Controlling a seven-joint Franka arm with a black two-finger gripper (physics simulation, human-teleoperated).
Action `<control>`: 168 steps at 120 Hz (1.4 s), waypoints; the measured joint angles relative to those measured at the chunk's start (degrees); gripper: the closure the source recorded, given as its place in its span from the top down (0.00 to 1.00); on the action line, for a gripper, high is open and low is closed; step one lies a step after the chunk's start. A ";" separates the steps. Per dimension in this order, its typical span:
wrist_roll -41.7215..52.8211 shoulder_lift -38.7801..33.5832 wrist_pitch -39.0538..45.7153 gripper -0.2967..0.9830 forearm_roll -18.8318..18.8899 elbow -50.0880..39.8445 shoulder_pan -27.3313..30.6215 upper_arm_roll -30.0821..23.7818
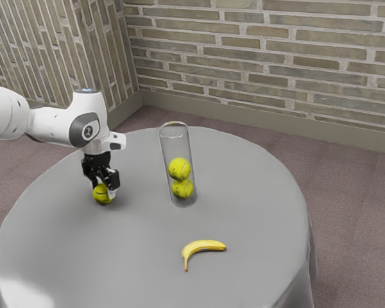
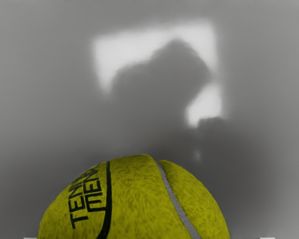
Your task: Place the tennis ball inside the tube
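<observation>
Low over the table's edge nearer the arm, my gripper (image 1: 104, 188) is around a yellow-green tennis ball (image 1: 101, 194), its fingers open on either side. In the wrist view the ball (image 2: 134, 199) is large at the lower edge, with black lettering and a grey seam; bits of the two fingertips stand wide apart beside it, with a gap on one side. The clear tube (image 1: 169, 146) stands upright, holding two tennis balls, the lower one (image 1: 182, 188) near its bottom and the upper one (image 1: 179, 169) resting above it. The ball's underside is hidden in the wrist view.
A banana (image 1: 204, 245) lies on the round grey-covered table (image 1: 244, 192), nearer the camera than the tube. The tube stands toward the exterior view's right of my gripper, with bare tabletop between them. Brick walls rise behind the table.
</observation>
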 joint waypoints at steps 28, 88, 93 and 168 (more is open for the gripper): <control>-0.35 -1.09 -0.02 0.57 -0.43 -1.23 0.02 -0.02; -1.53 -4.42 0.66 0.46 -0.14 -1.86 0.04 -2.94; -1.70 -6.33 0.70 0.44 -0.43 -2.00 0.09 -4.19; -3.53 -17.70 1.06 0.42 -7.38 7.27 -0.76 -16.34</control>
